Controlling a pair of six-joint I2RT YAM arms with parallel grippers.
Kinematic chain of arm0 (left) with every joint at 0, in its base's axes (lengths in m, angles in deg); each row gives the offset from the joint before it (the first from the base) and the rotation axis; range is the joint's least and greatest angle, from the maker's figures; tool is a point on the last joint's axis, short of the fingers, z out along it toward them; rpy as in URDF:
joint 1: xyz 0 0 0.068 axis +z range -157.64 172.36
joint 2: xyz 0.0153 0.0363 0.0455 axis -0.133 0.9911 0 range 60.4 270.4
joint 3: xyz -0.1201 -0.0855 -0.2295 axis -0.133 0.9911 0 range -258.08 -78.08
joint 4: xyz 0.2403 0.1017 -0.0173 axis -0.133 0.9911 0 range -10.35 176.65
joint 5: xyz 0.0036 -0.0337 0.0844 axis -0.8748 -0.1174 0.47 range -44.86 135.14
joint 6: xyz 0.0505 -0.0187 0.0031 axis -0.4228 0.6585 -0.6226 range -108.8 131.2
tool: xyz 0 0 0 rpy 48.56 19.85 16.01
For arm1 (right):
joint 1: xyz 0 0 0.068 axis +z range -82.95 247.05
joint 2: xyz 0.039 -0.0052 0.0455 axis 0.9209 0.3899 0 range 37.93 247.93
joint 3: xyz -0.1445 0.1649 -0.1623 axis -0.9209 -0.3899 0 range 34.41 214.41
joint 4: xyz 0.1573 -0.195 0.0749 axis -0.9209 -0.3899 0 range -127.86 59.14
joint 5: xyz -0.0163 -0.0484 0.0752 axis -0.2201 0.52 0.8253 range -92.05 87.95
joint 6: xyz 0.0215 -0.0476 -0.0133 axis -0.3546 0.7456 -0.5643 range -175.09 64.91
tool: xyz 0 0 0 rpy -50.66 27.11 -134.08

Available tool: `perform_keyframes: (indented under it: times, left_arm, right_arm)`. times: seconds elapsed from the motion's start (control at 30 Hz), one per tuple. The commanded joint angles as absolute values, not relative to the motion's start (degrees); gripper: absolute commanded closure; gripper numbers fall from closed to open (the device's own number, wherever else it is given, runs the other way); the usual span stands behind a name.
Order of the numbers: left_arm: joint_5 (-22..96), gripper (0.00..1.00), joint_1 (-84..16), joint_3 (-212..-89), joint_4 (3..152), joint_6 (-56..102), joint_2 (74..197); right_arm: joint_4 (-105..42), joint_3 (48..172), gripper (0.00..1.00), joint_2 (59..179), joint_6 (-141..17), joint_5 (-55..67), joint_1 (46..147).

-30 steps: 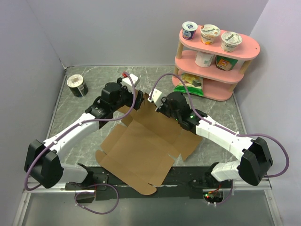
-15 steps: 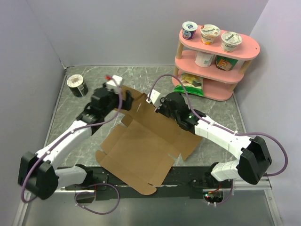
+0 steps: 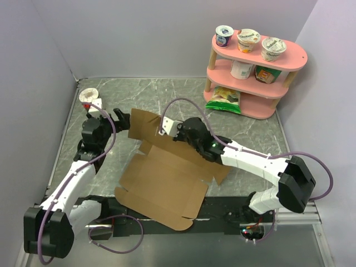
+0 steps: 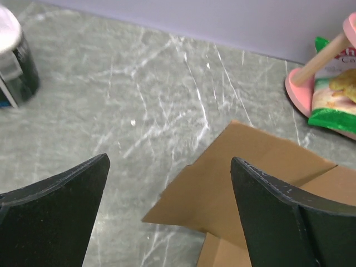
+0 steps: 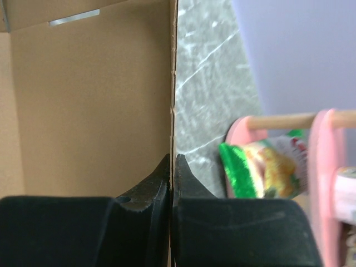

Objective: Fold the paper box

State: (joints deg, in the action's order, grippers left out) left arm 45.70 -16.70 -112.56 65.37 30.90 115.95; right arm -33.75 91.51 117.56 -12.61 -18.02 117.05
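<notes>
The paper box (image 3: 167, 178) is a flat brown cardboard sheet lying in the middle of the table, with its far-left flap (image 3: 146, 125) raised. My right gripper (image 3: 162, 132) is shut on the edge of that flap; in the right wrist view the cardboard edge (image 5: 172, 83) runs straight between the closed fingertips of the gripper (image 5: 172, 161). My left gripper (image 3: 120, 118) stands wide open just left of the flap, touching nothing. In the left wrist view the flap's corner (image 4: 245, 161) lies ahead of the open gripper (image 4: 169, 160), toward its right finger (image 4: 278, 206).
A dark can with a white lid (image 3: 89, 95) stands at the far left corner, also seen in the left wrist view (image 4: 14, 61). A pink shelf (image 3: 253, 61) at the back right carries yogurt cups and a green snack bag (image 3: 225, 97). Walls enclose the table.
My left arm has pulled back to the left, away from the flap, with its jaws open. My right gripper has moved slightly left, still pinching the flap, and the body of the sheet has stayed nearly in place.
</notes>
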Motion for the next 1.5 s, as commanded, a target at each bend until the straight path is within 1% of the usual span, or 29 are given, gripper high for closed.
perform_keyframes:
  times: [0.0, 0.1, 0.37, 0.5, 0.7, 0.83, 0.9, 0.97, 1.0, 1.1, 1.23, 1.33, 1.47]
  left_arm:
    - [40.0, 0.04, -16.0, -108.5, 55.6, 33.9, 115.0]
    - [38.1, 0.04, -15.9, -103.7, 52.0, 35.0, 113.0]
    - [37.2, 0.01, -14.9, -90.8, 43.9, 38.9, 102.1]
    - [36.2, 0.01, -12.0, -89.9, 42.3, 42.1, 101.9]
    - [35.8, 0.01, -4.1, -97.7, 44.7, 46.0, 107.3]
    - [38.7, 0.01, -2.2, -103.6, 45.5, 46.0, 115.5]
    - [37.2, 0.01, -1.9, -107.0, 45.0, 45.1, 119.2]
    - [34.6, 0.03, -2.0, -111.0, 45.0, 43.9, 125.8]
    - [31.6, 0.03, -2.0, -112.1, 44.6, 43.7, 128.1]
    - [27.4, 0.05, -2.4, -113.7, 41.3, 44.4, 137.4]
    - [25.6, 0.07, -5.1, -113.9, 39.0, 41.9, 142.5]
    - [26.4, 0.07, -9.5, -115.0, 41.2, 37.8, 144.1]
    - [23.9, 0.07, -11.4, -113.2, 40.7, 36.5, 144.3]
  right_arm:
    - [-23.7, 89.3, 1.0, 117.5, -6.0, -24.5, 119.7]
    - [-19.0, 87.1, 1.0, 117.6, -3.0, -26.4, 120.8]
    - [-10.2, 83.5, 1.0, 119.9, 3.7, -31.4, 123.9]
    - [-8.6, 82.7, 1.0, 119.8, 5.7, -31.9, 124.8]
    - [-8.7, 81.6, 1.0, 118.1, 4.9, -31.5, 125.1]
    - [-8.3, 80.6, 1.0, 117.8, 5.1, -31.7, 125.4]
    - [-7.8, 80.4, 1.0, 117.9, 5.1, -31.8, 125.5]
    - [-7.9, 80.5, 1.0, 118.1, 4.9, -31.6, 125.5]
    - [-7.7, 80.5, 1.0, 118.1, 4.9, -31.5, 125.5]
    - [-7.3, 80.5, 1.0, 118.1, 4.6, -30.9, 125.4]
    - [-8.0, 80.7, 1.0, 117.9, 4.4, -30.6, 125.4]
    - [-8.1, 80.7, 1.0, 118.1, 4.2, -30.4, 125.2]
    - [-9.8, 81.6, 1.0, 118.7, 3.5, -30.7, 124.8]
